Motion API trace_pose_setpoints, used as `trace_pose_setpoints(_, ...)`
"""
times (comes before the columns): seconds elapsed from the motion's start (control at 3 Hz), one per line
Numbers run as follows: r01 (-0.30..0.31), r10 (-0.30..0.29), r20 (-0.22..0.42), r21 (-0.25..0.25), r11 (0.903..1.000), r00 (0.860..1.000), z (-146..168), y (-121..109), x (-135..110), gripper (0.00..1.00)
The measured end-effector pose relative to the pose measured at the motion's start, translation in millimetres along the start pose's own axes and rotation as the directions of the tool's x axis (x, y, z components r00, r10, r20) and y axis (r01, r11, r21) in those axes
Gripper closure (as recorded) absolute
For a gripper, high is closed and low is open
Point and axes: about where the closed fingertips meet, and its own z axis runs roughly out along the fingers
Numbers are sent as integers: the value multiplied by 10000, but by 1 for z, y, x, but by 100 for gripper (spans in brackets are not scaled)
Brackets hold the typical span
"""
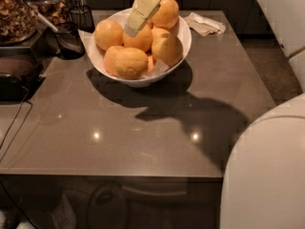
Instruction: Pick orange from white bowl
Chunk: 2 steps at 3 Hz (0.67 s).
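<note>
Hanging over the orange, the pincer's state cannot be told. The firm fruit is best gripped mid-width.

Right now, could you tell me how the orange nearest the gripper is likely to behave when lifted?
The orange nearest the gripper is round, so it may roll if nudged. Its matte skin probably isn't slippery. It lies piled with others in the bowl, so neighbours might shift.

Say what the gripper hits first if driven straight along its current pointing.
Probably the middle orange in the white bowl, just below the gripper, which hangs over the pile pointing down-left. Depth is unclear; it may already touch.
</note>
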Motion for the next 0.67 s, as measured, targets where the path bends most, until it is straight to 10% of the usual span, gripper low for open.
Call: trace_pose_setpoints(0.67, -1215, 1211, -186, -216, 9924, 9925, 21, -10, -3, 14)
